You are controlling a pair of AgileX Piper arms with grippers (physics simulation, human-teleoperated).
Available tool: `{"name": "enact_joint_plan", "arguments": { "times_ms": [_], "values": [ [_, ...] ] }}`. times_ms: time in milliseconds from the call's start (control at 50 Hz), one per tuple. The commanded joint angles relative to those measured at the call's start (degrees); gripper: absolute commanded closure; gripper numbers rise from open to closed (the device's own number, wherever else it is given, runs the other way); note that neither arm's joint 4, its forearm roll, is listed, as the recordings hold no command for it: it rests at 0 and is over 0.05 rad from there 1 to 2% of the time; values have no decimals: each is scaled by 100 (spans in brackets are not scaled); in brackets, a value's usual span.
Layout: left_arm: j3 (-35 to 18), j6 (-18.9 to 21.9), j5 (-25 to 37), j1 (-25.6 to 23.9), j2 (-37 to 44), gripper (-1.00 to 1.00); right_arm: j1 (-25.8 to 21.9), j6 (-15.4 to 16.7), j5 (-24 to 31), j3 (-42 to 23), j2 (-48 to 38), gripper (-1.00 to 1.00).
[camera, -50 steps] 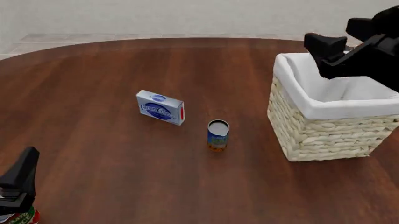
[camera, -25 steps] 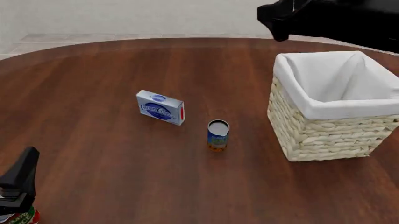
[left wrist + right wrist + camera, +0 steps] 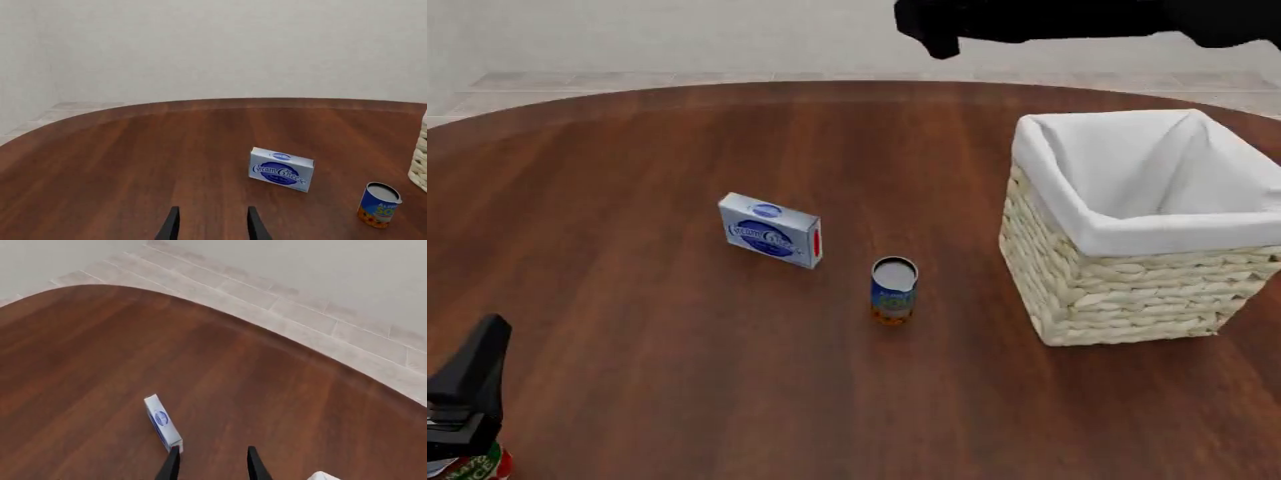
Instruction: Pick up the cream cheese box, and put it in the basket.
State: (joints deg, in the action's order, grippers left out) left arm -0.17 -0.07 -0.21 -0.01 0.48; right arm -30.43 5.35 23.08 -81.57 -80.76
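Dark-wood table: at its near left edge the left gripper idles, fingers parted, empty. The box stands on edge at centre, left of the can and basket. Above, the right gripper, parted and empty, should descend squarely astride the box's broad faces.

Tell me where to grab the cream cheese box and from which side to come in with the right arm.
The cream cheese box stands on a long edge on the table, logo face toward the arms, apart from the can. Probably best to descend from above and close across its thin depth, one finger on the logo face, one behind, near mid-length. The right gripper is open and high above the table.
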Motion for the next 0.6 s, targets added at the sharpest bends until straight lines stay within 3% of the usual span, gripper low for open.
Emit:
{"name": "enact_joint_plan", "arguments": {
  "times_ms": [20,600],
  "values": [
    [0,1,0,0,2,-100,-134,90,532,-758,-592,-100],
    [0,1,0,0,0,-100,-383,254,1469,-2492,-1859,-100]
  ]
}}
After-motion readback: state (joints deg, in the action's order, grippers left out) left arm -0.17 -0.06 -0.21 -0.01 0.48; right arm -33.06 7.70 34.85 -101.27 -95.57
